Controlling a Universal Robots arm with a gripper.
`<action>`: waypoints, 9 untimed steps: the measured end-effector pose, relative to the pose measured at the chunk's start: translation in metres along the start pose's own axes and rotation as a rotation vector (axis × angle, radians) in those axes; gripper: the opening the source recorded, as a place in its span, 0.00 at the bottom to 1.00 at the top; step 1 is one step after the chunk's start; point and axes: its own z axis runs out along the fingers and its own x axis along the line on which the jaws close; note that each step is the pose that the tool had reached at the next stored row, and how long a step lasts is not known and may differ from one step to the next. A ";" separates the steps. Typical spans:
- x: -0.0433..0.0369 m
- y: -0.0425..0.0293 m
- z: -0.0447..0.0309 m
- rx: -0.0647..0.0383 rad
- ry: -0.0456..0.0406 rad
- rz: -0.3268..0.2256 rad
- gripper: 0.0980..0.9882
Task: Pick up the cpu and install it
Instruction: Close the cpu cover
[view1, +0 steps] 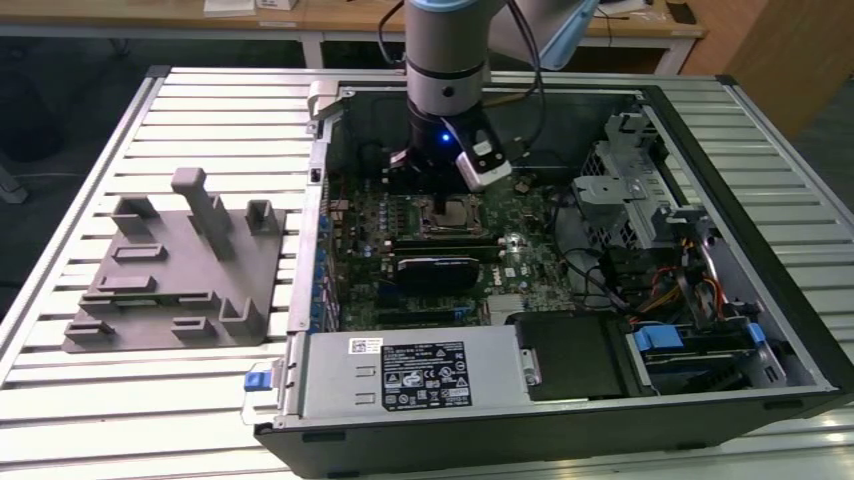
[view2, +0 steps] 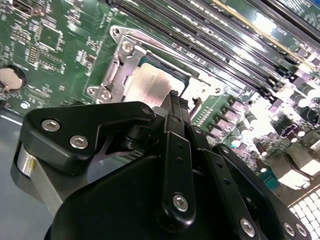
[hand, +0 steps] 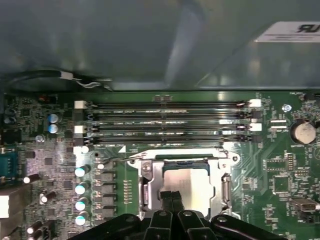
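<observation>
The cpu (hand: 192, 182) is a small square chip with a pale silver top. It lies flat inside the metal socket frame (hand: 148, 176) on the green motherboard. In the exterior view the cpu (view1: 455, 212) sits in the middle of the open computer case, just below the arm's wrist. My gripper (hand: 172, 196) hangs right over the cpu's near edge, its two black fingers pressed together with no gap and nothing between them. The second wrist view has the same shut gripper (view2: 175, 98) standing over the cpu (view2: 150, 86) in the socket frame (view2: 122, 65).
Memory slots (hand: 165, 122) run beside the socket. A black glossy module (view1: 434, 268) lies near the socket, toward the power supply (view1: 400, 375). The drive cage (view1: 627, 200) and cables fill the exterior view's right. A grey fixture (view1: 167, 265) rests on the slatted table outside the case.
</observation>
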 end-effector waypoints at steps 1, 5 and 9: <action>0.0014 -0.0001 0.0000 0.000 0.0000 0.000 0.01; 0.0039 -0.0002 0.0006 0.005 0.0000 0.000 0.01; 0.0050 -0.0003 0.0027 0.009 -0.0002 0.000 0.01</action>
